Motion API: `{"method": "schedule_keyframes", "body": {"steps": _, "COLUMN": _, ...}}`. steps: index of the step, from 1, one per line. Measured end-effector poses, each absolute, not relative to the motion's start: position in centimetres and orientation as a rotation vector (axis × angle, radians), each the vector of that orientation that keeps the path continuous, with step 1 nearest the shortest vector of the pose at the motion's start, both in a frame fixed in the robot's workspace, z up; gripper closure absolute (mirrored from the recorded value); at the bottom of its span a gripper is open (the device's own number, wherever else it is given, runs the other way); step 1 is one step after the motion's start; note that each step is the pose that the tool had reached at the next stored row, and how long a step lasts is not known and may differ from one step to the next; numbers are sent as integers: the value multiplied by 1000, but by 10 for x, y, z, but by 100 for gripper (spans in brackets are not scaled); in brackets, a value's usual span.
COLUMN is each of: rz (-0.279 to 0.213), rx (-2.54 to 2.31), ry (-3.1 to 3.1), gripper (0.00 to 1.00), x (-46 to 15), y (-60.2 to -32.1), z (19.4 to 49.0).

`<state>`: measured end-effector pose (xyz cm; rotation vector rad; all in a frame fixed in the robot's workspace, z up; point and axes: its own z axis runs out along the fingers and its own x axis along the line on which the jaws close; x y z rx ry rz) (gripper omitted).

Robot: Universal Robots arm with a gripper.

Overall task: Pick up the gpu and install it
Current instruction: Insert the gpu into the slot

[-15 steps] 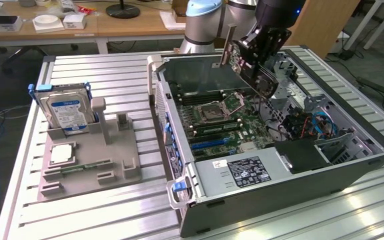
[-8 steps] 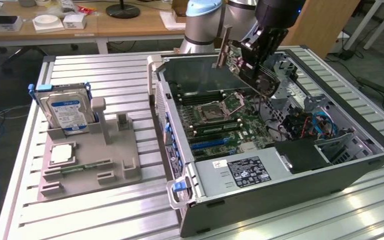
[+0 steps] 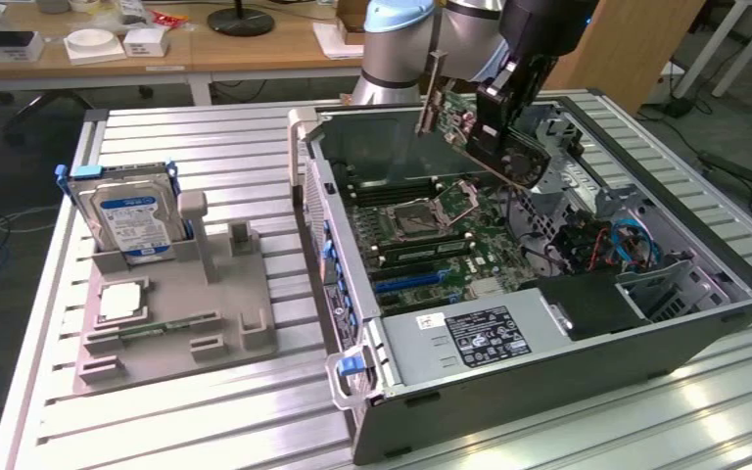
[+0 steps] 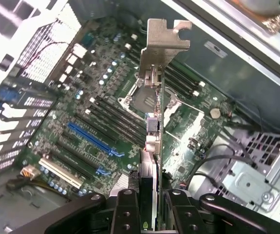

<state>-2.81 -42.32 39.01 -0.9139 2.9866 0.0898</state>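
We see the gpu (image 3: pixel 513 152) held in the air above the open computer case (image 3: pixel 689 323), well clear of the motherboard (image 3: pixel 442 235). In the exterior view its long axis slopes: the silver bracket (image 3: pixel 423 98) end sits higher, toward the exterior view's left, and the black-faced end dips toward the right. In the wrist view the card (image 4: pixel 154 122) stands on edge and stretches straight away from the gripper (image 4: pixel 152 214), with its notched metal bracket (image 4: pixel 166 36) at the far end. The black fingers (image 4: pixel 126 212) are clamped on both flat faces of the near end. Below lie the green board (image 4: pixel 96 117), a long blue slot (image 4: pixel 93 139) and a square processor socket (image 4: pixel 140 100). The arm (image 3: pixel 402 29) reaches in from behind the case, and its gripper (image 3: pixel 504 96) tilts down over the opening.
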Motion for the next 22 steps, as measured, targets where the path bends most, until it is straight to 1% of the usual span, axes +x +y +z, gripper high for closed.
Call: {"method": "schedule_keyframes", "body": {"steps": 22, "rz": 93, "rx": -1367, "ry": 2818, "gripper": 73, "x": -28, "y": -423, "z": 389}}
